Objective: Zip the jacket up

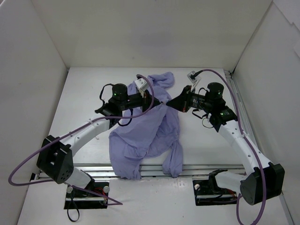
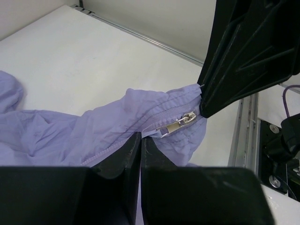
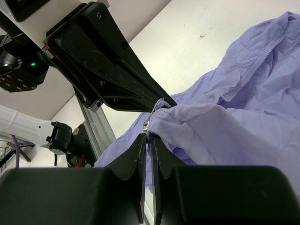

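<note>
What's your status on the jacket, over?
Left fingers shut on jacket; right fingers likewise, by zipper slider. Jacket rumpled, zip looks open. Nothing seen blocking.

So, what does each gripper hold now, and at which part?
Both hold the jacket. The right gripper pinches fabric close to the zipper pull; the left gripper appears to pinch that pull itself.

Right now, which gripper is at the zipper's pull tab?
The left gripper: it closes on the metal pull tab. The right gripper clamps the jacket at the zipper's end.
</note>
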